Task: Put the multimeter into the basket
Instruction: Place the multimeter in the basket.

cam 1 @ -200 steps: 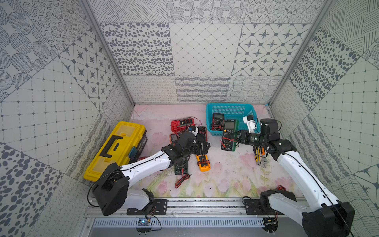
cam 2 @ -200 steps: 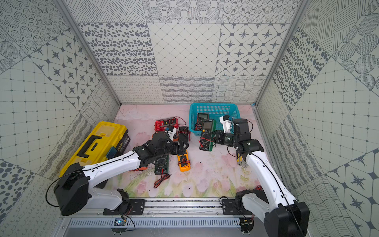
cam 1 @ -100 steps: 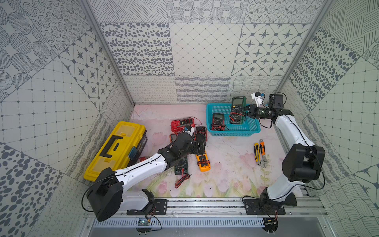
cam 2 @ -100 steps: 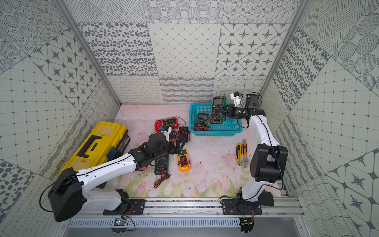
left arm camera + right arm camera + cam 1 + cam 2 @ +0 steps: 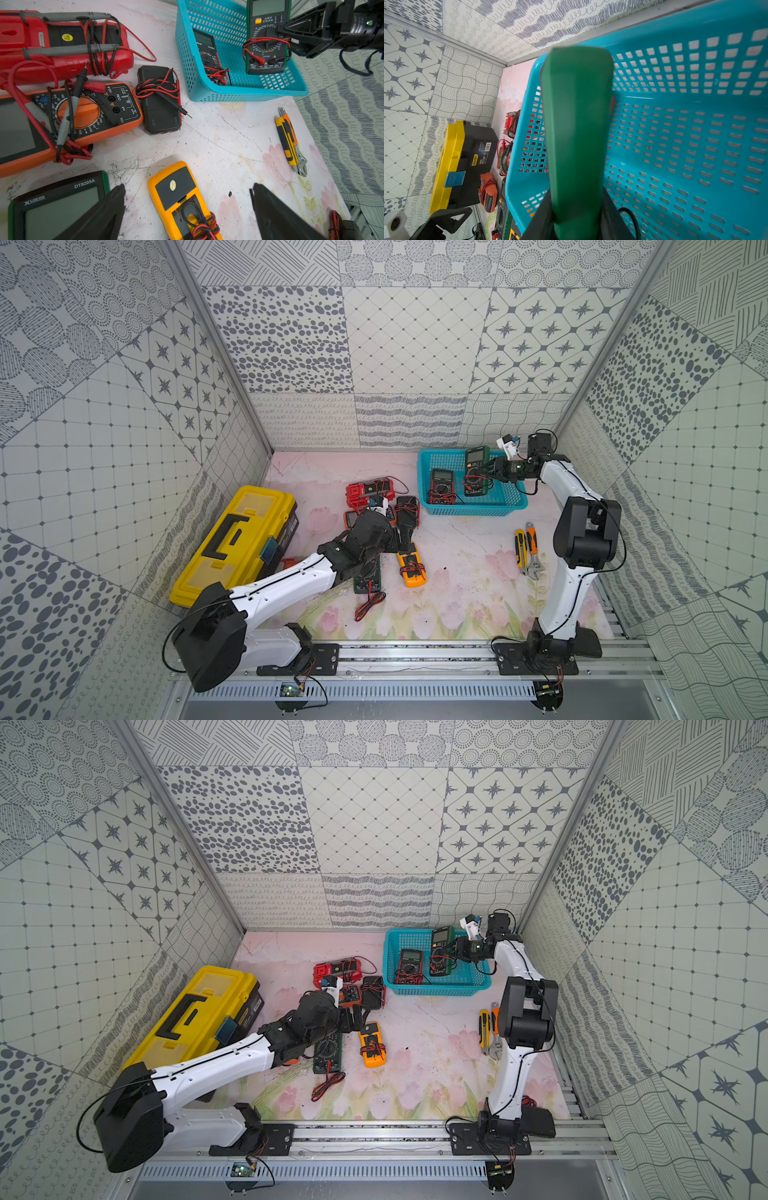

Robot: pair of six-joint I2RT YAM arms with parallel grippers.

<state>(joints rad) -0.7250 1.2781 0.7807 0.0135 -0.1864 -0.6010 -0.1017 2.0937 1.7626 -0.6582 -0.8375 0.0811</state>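
as the left gripper (image 5: 187, 185) hangs open, the right gripper (image 5: 491, 475) clamps the green multimeter (image 5: 476, 470) over the basket (image 5: 469, 509) for release.

Bright, even light, soft shadows; both top views sharp. The right wrist view blurs the near multimeter (image 5: 577, 124).

Basket (image 5: 469, 511): teal-blue, perforated mesh walls. Multimeter (image 5: 476, 466): dark green casing, black face, red lead coil; toolbox (image 5: 270, 510): yellow with black handle. Table (image 5: 465, 572): pale pink, tulip print; walls (image 5: 415, 344): grey-on-white patchwork of dots, stars, grids.
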